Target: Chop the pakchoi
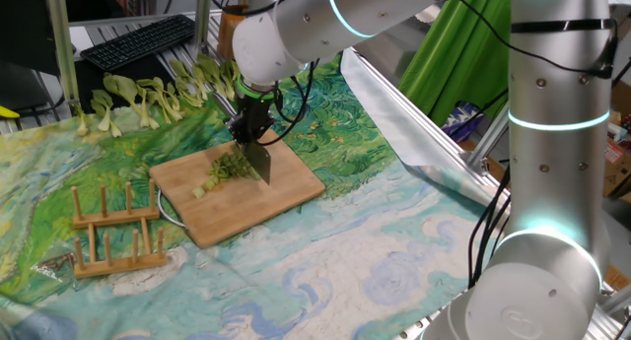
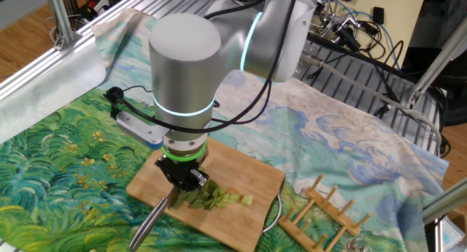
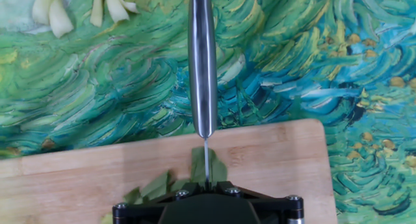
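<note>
Gripping: black two-finger gripper (image 1: 258,133) clamped tight on steel-handled knife (image 3: 202,62)
Greens: chopped leafy green pakchoi (image 1: 229,169)
Surface: rectangular bamboo cutting board (image 1: 286,194), swirly painted tablecloth (image 1: 345,241)

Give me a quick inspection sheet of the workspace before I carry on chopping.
Surface: painted cloth over table; cutting board on it.
Job's things: pakchoi on board, partly cut into pieces; knife blade down at it.
Clutter: wooden rack; whole pakchoi row beyond the board.
Gripper: gripper shut on knife.
Cables: black cable along arm.
Surroundings: keyboard, green drape.
</note>
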